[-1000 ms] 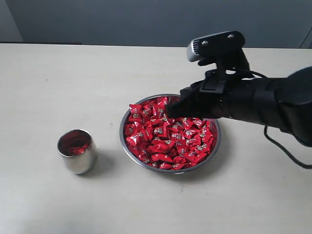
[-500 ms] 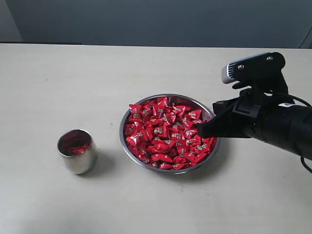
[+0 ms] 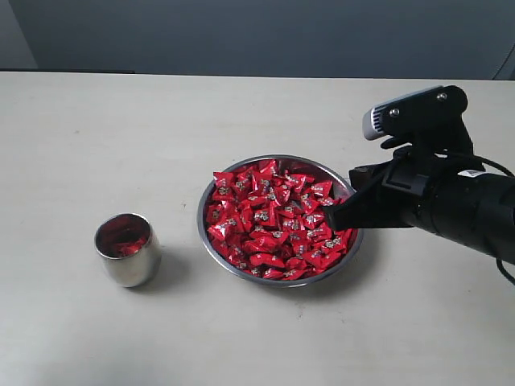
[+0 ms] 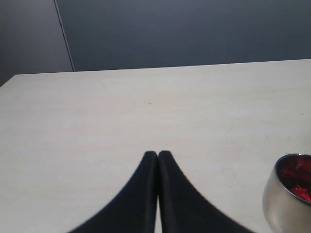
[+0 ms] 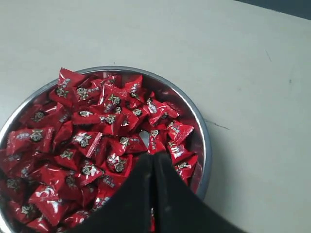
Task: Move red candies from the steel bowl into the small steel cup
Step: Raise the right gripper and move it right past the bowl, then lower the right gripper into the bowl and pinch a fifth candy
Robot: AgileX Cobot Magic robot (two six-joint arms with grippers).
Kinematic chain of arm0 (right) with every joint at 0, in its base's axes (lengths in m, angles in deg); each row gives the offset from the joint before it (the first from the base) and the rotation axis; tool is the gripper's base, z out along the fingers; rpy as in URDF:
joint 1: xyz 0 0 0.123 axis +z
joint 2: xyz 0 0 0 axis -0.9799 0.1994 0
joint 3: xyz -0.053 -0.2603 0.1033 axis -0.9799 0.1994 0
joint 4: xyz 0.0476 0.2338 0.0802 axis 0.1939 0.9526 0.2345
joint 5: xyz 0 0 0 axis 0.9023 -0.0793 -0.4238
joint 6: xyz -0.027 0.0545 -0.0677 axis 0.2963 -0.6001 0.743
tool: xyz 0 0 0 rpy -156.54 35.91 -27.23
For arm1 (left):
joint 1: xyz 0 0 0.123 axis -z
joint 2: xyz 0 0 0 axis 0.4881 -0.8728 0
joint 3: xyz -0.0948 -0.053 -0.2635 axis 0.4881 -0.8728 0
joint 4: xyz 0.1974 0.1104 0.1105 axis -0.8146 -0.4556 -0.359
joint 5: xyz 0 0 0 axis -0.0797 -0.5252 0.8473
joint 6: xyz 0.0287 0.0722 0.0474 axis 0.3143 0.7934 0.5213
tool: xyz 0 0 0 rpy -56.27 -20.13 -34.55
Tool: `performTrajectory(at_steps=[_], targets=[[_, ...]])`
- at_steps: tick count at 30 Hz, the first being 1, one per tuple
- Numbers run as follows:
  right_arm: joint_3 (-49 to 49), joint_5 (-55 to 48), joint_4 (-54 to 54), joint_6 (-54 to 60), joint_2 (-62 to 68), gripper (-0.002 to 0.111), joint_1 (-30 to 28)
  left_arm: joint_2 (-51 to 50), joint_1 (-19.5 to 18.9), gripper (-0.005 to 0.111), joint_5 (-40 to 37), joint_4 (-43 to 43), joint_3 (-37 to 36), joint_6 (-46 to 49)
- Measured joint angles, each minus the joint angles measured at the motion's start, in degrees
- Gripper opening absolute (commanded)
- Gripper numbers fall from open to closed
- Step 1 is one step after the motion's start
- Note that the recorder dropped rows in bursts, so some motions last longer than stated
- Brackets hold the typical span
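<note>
Red candies [image 3: 269,217] fill the steel bowl [image 3: 200,223]; right gripper [image 3: 329,218], fingers [image 5: 141,184] pressed together, has retreated to its rim.

No word, number or brand can be read in any view. Each of the red candies [image 3: 269,221] in the middle of the frame carries a small white-and-dark printed mark, yet the print is too small and blurred to make out, even in the closer right wrist view.
</note>
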Motion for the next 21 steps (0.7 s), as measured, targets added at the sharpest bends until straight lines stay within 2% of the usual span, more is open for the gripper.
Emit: performTrajectory(at_steps=[11,15,21], targets=[[-0.4,3.2,-3.3,-1.2,1.9,0.000,0.0,0.0,0.0,0.000,0.0,0.0,0.0,0.0],[-3.4,2.2,0.2,-1.6,6.3,0.000,0.0,0.0,0.0,0.000,0.0,0.0,0.0,0.0],[-12.0,-17.2,1.4,-1.5,14.0,0.000,-3.5,0.0,0.0,0.000,0.0,0.0,0.0,0.0]])
